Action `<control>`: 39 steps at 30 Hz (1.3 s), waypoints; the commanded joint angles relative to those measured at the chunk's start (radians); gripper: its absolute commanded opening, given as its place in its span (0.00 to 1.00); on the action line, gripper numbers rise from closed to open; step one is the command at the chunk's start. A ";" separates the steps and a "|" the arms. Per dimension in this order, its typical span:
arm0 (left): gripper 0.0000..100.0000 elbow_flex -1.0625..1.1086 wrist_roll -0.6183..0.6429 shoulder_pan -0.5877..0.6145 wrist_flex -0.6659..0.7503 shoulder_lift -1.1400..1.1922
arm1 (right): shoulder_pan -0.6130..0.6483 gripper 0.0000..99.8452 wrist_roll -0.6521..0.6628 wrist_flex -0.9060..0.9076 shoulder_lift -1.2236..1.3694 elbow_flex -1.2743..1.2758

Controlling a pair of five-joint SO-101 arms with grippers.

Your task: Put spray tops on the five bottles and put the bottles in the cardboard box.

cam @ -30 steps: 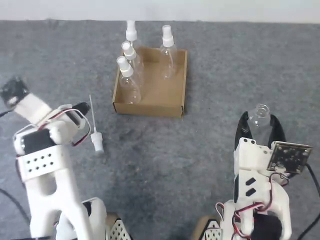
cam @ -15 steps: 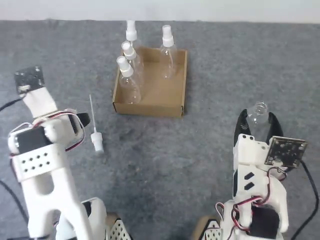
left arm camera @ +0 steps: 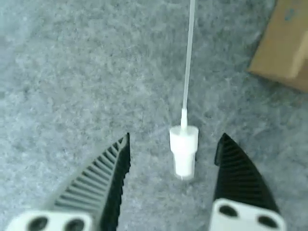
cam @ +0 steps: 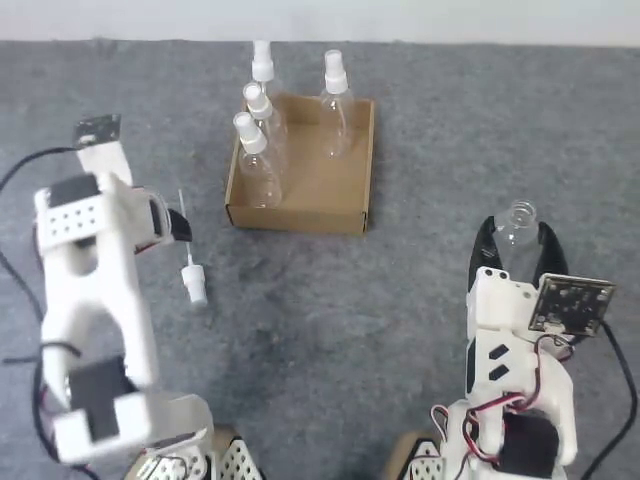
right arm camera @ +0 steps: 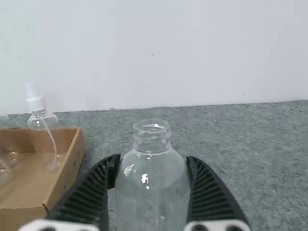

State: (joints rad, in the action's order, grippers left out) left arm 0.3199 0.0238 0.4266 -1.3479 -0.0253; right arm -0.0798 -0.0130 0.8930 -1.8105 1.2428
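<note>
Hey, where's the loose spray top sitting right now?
The spray top lies on the gray mat on the left in the high view, near the cardboard box, with the left gripper open over it.

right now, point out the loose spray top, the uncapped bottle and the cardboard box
loose spray top (left arm camera: 183,149), left wrist view, on its white cap
uncapped bottle (right arm camera: 151,178), right wrist view, on its clear body
cardboard box (cam: 300,218), high view, on its near wall
</note>
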 commanded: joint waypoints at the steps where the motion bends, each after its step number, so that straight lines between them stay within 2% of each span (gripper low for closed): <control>1: 0.25 -0.145 -0.012 -0.003 -0.005 0.078 | 0.007 0.03 0.020 -0.022 -0.004 -0.011; 7: 0.15 -0.277 -0.012 -0.048 0.000 0.253 | 0.007 0.03 0.020 -0.021 -0.004 -0.011; 14: 0.15 -0.424 -0.006 -0.089 -0.005 0.420 | 0.007 0.03 0.020 -0.019 -0.004 -0.011; 28: 0.14 -0.622 -0.005 -0.080 -0.008 0.712 | 0.007 0.03 0.018 -0.019 -0.004 -0.011; 33: 0.01 -0.693 -0.005 -0.051 -0.083 0.717 | 0.007 0.03 0.018 -0.019 -0.004 -0.011; 39: 0.01 -0.780 0.017 0.023 -0.203 0.717 | 0.007 0.03 0.018 -0.019 -0.004 -0.011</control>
State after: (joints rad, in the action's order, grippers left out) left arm -0.3798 0.0176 0.4158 -1.4937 0.7158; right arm -0.0798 -0.0130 0.8930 -1.8105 1.2428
